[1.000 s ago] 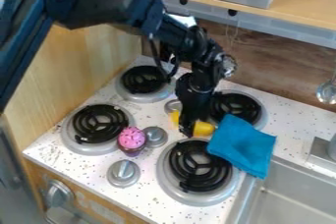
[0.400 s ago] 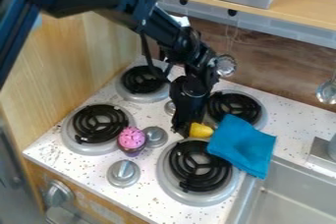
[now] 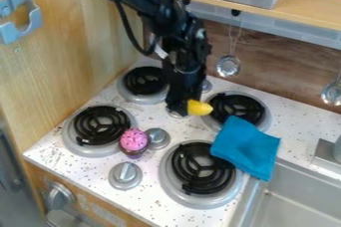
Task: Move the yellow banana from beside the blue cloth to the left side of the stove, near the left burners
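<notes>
The gripper (image 3: 178,108) seems closed on the yellow toy (image 3: 200,108), whose rounded end sticks out beside the gripper's tip. I judge it light, firm and a little slippery, so a hold around its middle is safest.

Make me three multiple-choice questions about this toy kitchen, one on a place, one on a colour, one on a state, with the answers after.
1. Where is the cloth?
A) On the microwave
B) At the cooktop's sink side
C) On the shelf

2. What colour is the object at the gripper's tip?
A) Yellow
B) Green
C) White

3. How is the cupcake placed?
A) On its side
B) Upside down
C) Upright

Answers:
1: B, it overlaps the front right burner and the sink's rim.
2: A, its yellow end shows beside the tip.
3: C, its pink top faces up.
</notes>
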Controlling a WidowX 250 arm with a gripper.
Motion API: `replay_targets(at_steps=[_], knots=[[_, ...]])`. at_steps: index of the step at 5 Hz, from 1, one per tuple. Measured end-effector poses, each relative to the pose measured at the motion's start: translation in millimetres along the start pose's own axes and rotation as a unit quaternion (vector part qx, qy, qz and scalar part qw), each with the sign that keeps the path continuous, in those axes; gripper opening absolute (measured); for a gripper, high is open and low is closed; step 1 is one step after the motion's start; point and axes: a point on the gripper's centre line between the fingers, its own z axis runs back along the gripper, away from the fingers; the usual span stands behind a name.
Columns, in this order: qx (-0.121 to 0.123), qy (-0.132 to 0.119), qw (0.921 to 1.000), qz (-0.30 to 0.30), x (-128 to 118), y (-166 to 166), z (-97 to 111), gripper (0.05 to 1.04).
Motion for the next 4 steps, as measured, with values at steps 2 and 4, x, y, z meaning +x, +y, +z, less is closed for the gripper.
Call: replay_targets(at_steps=[2,4], knots=[[-0.002,-0.017,0.9988,0.046,38.0,5.8,3.2,0.517],[0.012,-0.049,0.9948,0.088,84.1,25.6,-1.3,0.517]])
